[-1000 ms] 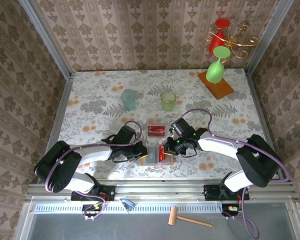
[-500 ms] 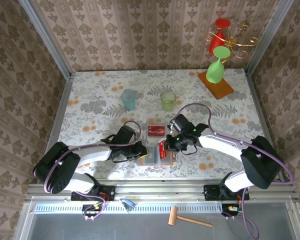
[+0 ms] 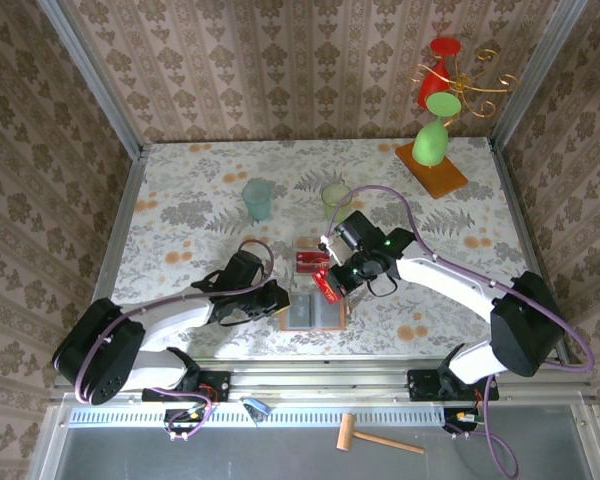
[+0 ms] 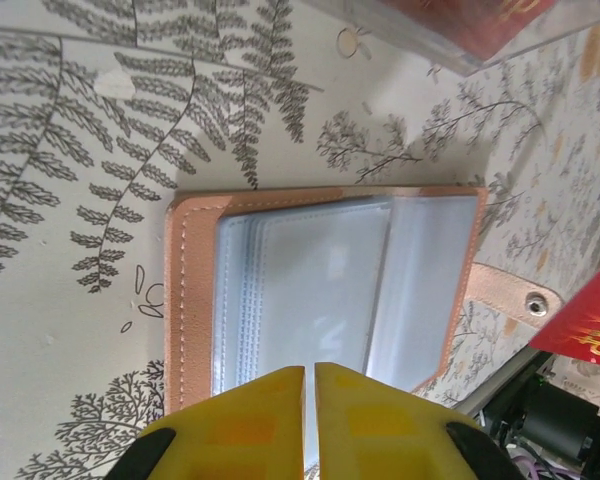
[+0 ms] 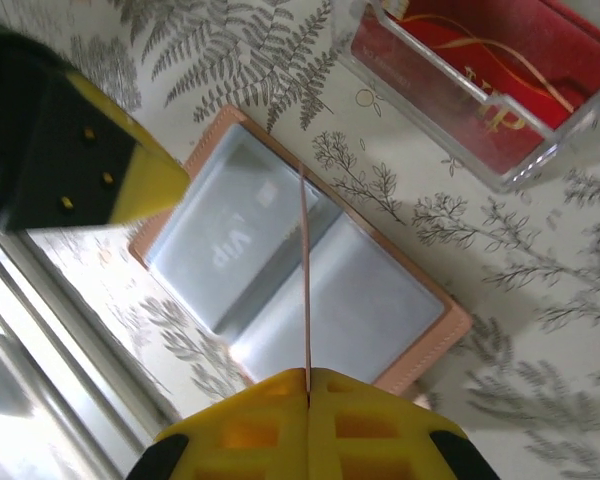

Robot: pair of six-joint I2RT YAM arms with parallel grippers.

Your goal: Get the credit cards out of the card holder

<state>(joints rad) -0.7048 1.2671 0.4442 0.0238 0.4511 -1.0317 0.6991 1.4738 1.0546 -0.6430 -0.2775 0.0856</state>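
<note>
- From above: the right gripper [image 3: 327,281] has lifted away from the card holder [image 3: 310,313] and moved toward the clear tray [image 3: 298,245]. A second ago it was low over the holder's right half. Its fingers are clamped on a red card [image 3: 325,286], which is now out of the pocket. I judge that this card only needs to be set down.
- The holder lies open near the middle of the table's [image 3: 180,200] near edge, as before. The tray stands just beyond it, with red cards inside.
- Left wrist: the left gripper [image 4: 310,400] has its fingers almost together just above the holder's [image 4: 310,270] edge, and it pinches nothing. The pockets look empty from here. The lifted card [image 4: 585,320] hangs at the right, apart from the holder.
- Right wrist: the card [image 5: 304,280] shows edge-on, as a thin line rising from the closed fingers. Below it, one pocket of the holder [image 5: 380,300] shows pale "VIP" lettering, so perhaps a card is left.
</note>
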